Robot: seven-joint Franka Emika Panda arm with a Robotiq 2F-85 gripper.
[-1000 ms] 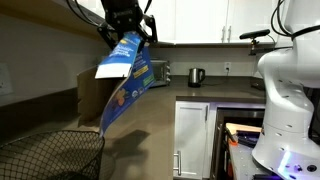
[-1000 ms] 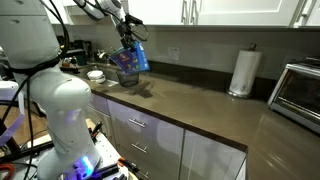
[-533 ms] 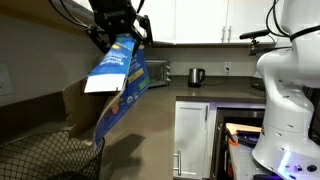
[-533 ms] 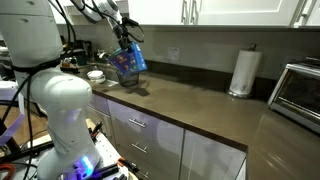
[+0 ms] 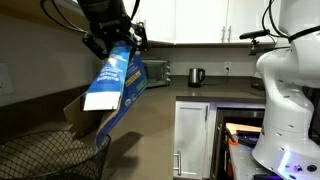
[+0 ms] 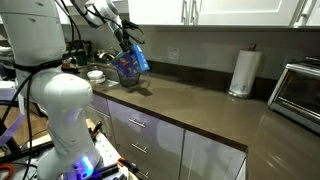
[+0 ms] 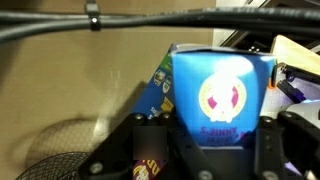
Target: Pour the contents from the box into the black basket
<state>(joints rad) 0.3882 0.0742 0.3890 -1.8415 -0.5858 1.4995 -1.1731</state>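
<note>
My gripper (image 5: 113,42) is shut on the blue box (image 5: 112,85), holding it by its top end high above the counter. The box hangs tilted, its brown flaps open at the lower end, just above the rim of the black wire basket (image 5: 45,155) at the bottom left. In an exterior view the box (image 6: 129,66) hangs over the basket (image 6: 125,75) at the far end of the counter. In the wrist view the box's blue face (image 7: 215,95) fills the space between my fingers (image 7: 205,135), and the basket mesh (image 7: 60,165) shows at the lower left. No small blue packets are visible.
The dark counter (image 6: 200,100) runs along the wall. A paper towel roll (image 6: 240,72) and a toaster oven (image 6: 298,92) stand on it. A kettle (image 5: 196,76) stands at the back. A white robot base (image 5: 290,90) stands beside the cabinets.
My gripper has carried the box leftward and down toward the basket. The box's open end now hangs lower, close over the basket rim.
</note>
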